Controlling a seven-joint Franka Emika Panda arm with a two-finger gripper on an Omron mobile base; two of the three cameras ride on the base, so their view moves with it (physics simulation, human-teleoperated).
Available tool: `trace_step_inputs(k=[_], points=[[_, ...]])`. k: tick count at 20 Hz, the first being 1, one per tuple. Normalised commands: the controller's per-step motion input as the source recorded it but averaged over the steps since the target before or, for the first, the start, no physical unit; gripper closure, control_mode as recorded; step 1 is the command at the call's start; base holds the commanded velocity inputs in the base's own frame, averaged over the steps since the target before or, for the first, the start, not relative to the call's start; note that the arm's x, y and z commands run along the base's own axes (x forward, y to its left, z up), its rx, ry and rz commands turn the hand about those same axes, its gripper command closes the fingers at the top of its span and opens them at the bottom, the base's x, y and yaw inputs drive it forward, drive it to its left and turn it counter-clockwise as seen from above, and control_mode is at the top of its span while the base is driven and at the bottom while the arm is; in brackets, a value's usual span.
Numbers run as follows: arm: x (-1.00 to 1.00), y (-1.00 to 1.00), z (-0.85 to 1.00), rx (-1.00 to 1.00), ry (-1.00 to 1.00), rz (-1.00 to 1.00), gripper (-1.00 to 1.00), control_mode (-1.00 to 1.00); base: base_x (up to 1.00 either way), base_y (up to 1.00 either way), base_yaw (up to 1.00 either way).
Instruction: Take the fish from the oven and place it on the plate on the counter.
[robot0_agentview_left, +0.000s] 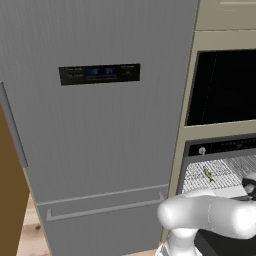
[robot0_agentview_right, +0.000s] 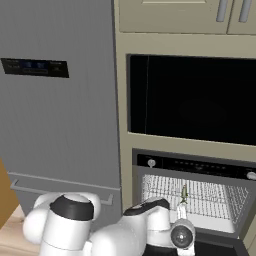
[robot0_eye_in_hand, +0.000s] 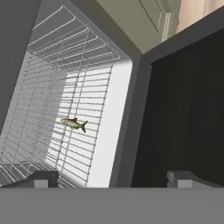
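The oven stands open, its dark door swung down. On the silvery wire rack inside lies the small greenish-yellow fish, also seen from the base cameras. My gripper is open in front of the oven mouth, well short of the fish, with nothing between its widely spread fingertips. The arm's wrist hangs just before the oven opening. The plate and the counter are out of view.
A tall grey fridge with a dark display stands left of the oven. A black-windowed unit sits above it in beige cabinetry. A brown wooden panel edges the far left.
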Motion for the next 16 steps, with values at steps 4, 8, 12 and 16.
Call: trace_step_inputs(k=[4,8,12,16], points=[[0.00,0.00,-0.26,0.03,-0.17,0.06,-1.00,-1.00,0.00,0.00,0.00],[0.03,0.00,-0.02,0.17,-0.17,0.16,-1.00,-1.00,0.00,0.00,0.00],[0.00,0.00,0.00,0.18,0.10,0.32,-1.00,-1.00,0.00,0.00,0.00],[0.00,0.00,0.00,0.17,0.09,0.36,-1.00,-1.00,0.00,0.00,0.00]])
